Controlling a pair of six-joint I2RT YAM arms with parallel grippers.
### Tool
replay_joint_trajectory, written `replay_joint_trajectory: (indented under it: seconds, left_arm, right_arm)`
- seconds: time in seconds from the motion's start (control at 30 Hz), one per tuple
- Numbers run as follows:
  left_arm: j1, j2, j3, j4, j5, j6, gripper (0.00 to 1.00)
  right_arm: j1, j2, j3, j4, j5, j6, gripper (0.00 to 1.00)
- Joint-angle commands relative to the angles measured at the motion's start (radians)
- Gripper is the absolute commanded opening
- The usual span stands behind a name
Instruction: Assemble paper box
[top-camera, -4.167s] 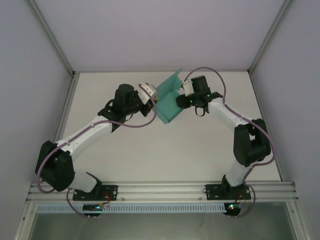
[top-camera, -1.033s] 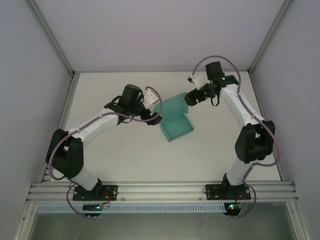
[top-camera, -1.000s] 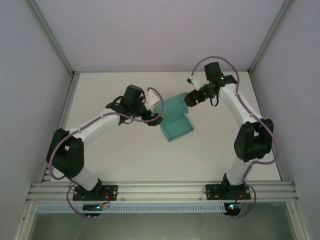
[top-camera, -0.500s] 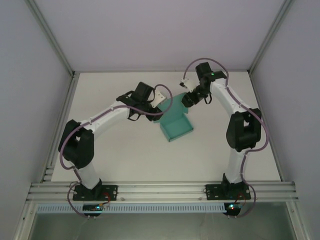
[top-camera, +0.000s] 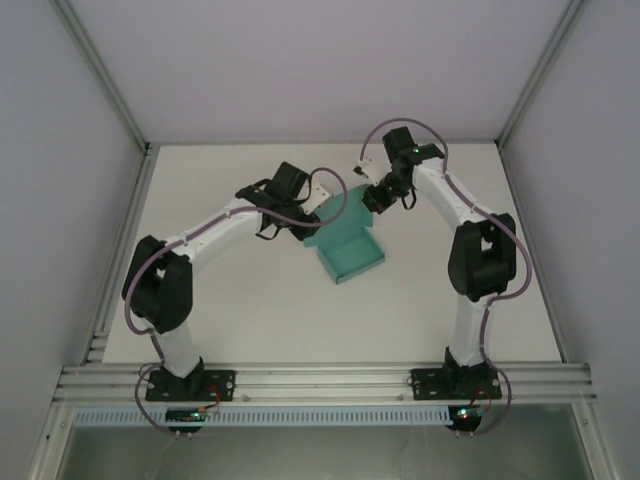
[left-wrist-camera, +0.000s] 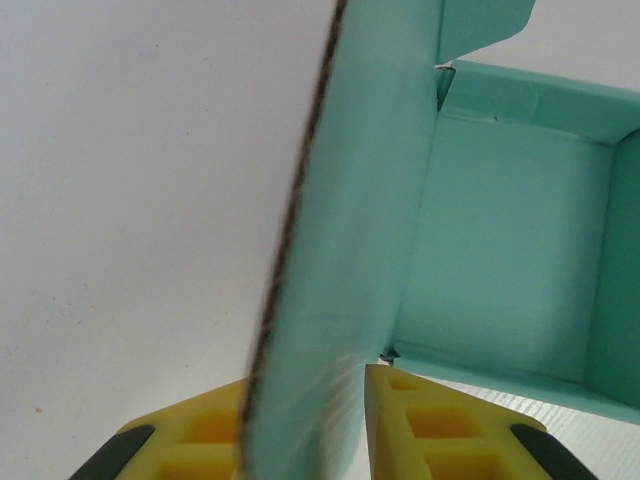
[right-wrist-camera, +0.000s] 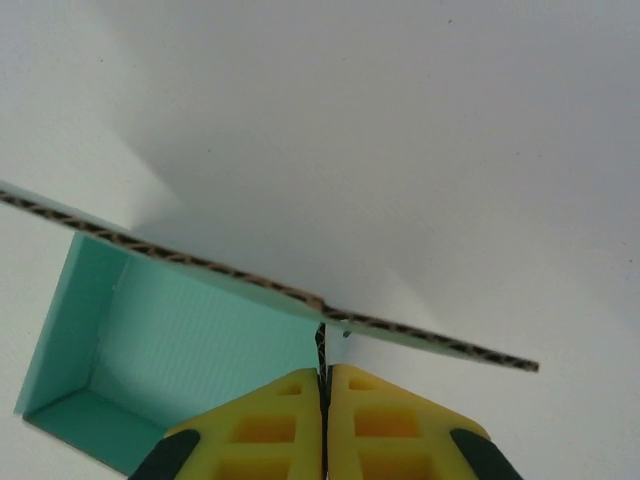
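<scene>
White bench carries the teal paper box near its middle, tray open upward. Right tool pinches a thin flap edge tight. The left tool straddles the raised panel, not yet gripping it.

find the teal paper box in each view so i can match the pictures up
Top external: the paper box sits open near the middle of the white table.
Left wrist: right half of the picture, one wall edge-on between the left fingers.
Right wrist: lower left, a flap edge crossing the frame above the right hand.
Shared landmark: the box's open teal inside floor.
</scene>
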Motion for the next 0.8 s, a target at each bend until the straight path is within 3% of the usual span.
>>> replay_joint_trajectory:
  seconds: [0.0, 0.23, 0.43, 0.57, 0.77]
  left_arm:
    - [-0.003, 0.008, 0.036, -0.032, -0.026, 0.008, 0.23]
    - [-0.002, 0.034, 0.081, -0.108, -0.078, 0.028, 0.23]
    - [-0.002, 0.044, 0.09, -0.119, -0.086, 0.008, 0.16]
    - [-0.001, 0.04, 0.08, -0.131, -0.087, -0.004, 0.26]
    - [0.008, 0.017, 0.034, -0.099, -0.053, -0.01, 0.27]
  right_arm:
    - [0.022, -0.045, -0.056, 0.033, 0.075, 0.066, 0.05]
    - [0.072, -0.159, -0.19, 0.157, 0.229, 0.172, 0.03]
    - [0.081, -0.21, -0.257, 0.207, 0.25, 0.243, 0.05]
    - [0.082, -0.23, -0.277, 0.224, 0.27, 0.249, 0.05]
    - [0.081, -0.246, -0.299, 0.242, 0.256, 0.255, 0.05]
